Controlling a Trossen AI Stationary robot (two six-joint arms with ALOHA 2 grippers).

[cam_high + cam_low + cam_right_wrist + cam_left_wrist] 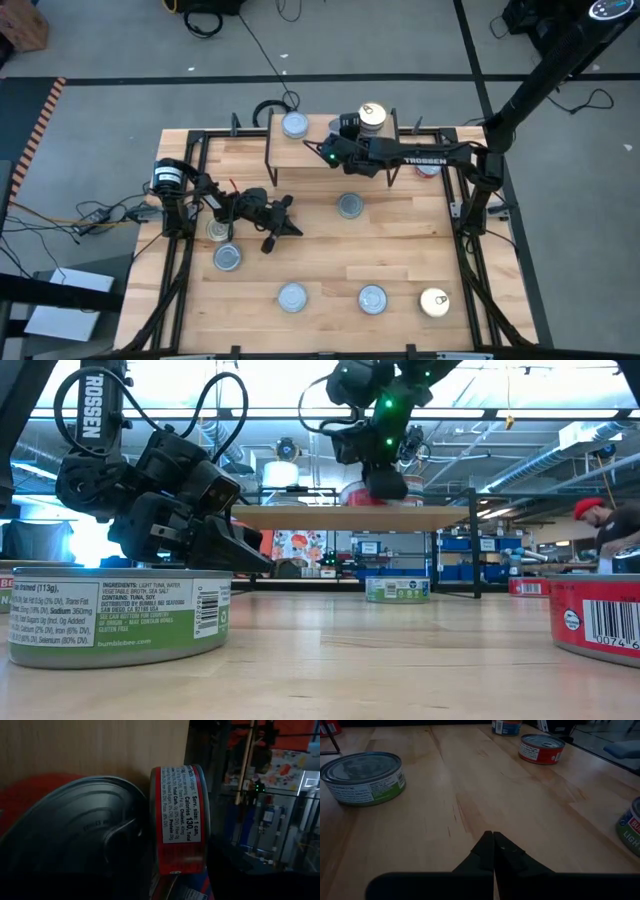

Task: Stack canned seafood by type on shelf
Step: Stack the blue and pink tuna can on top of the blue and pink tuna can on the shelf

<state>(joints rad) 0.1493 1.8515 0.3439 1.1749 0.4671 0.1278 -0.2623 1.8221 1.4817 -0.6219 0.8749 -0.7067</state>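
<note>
Right claw [368, 128] part open by red-label tin [372, 116] on shelf [310, 147] | left claw [285, 215] clenched, low over bench [400, 250]

We see a tabletop [330, 250] of pale wood slats, smooth with a soft satin sheen and visible grain. The shelf [320, 152] is the same light wood — its legs thin black metal wire, matt. The tins [292, 297] are metal with bright, reflective silver tops; the nearest one in the low view [115, 615] wears a glossy printed paper label. A red-labelled tin [180, 817] shows a brushed metal lid with a pull tab. The arms look like matt black plastic and metal — cables rubbery.
</note>
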